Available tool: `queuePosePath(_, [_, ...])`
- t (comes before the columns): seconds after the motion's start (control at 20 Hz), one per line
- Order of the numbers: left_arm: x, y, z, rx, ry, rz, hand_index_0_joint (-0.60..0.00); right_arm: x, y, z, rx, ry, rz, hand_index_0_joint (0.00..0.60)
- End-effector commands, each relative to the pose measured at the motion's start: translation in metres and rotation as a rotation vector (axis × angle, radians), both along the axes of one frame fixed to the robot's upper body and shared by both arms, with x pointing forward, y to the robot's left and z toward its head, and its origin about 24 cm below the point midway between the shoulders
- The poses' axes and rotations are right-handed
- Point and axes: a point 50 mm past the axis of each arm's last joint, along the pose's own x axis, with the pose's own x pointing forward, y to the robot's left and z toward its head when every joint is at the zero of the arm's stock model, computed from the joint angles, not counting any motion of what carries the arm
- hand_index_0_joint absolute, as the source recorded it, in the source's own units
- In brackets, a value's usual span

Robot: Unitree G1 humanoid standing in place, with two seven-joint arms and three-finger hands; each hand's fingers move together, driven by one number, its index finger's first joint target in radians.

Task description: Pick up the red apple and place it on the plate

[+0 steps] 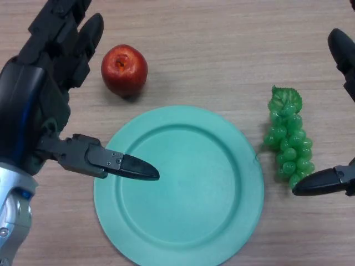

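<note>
Head view. The left hand [41, 105] enters from the left edge, palm beside the plate [233, 144], fingers straight and spread wide — holding nothing. Its thumb reaches over the plate's left rim; its upper fingers extend toward the apple [124, 70] without touching it.

The apple rests on the table [222, 44] just above the plate's upper-left rim, apart from it. It is round, glossy red, with its stem hollow facing up toward the camera; no clear long axis.

The plate is a smooth, round, teal disc with a raised rim. A bunch of green grapes [288, 138] lies just right of the plate, long axis running top to bottom.

The right hand [333, 180] shows at the right edge, beside the grapes — fingers spread apart, grasping nothing.
</note>
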Motion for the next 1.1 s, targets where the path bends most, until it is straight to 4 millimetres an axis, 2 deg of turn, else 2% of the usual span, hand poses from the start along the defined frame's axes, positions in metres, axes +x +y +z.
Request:
queuePosePath(0.05, [-0.014, 0.01, 0.015, -0.011, -0.2, 0.04, 0.0, -0.016, 0.001, 0.023, -0.024, -0.223, 0.014, 0.0])
queuePosePath(0.2, [-0.017, 0.02, 0.005, -0.026, -0.21, 0.09, 0.0, -0.016, 0.002, 0.023, -0.047, -0.223, 0.014, 0.0])
queuePosePath(0.5, [-0.016, 0.024, 0.005, -0.012, -0.221, 0.118, 0.0, -0.016, 0.001, 0.023, -0.051, -0.231, 0.009, 0.0])
queuePosePath(0.7, [-0.012, 0.033, 0.005, -0.022, -0.236, 0.134, 0.0, -0.015, 0.002, 0.024, -0.051, -0.229, 0.004, 0.0])
queuePosePath(0.85, [0.002, 0.038, 0.009, 0.001, -0.231, 0.154, 0.0, -0.016, 0.002, 0.022, -0.049, -0.23, 0.002, 0.0])
queuePosePath(1.05, [0.04, 0.046, 0.013, 0.048, -0.217, 0.187, 0.0, -0.019, -0.001, 0.024, -0.032, -0.233, -0.006, 0.0])
queuePosePath(1.1, [0.052, 0.047, 0.009, 0.116, -0.235, 0.212, 0.0, -0.02, -0.002, 0.024, -0.028, -0.236, -0.011, 0.0])
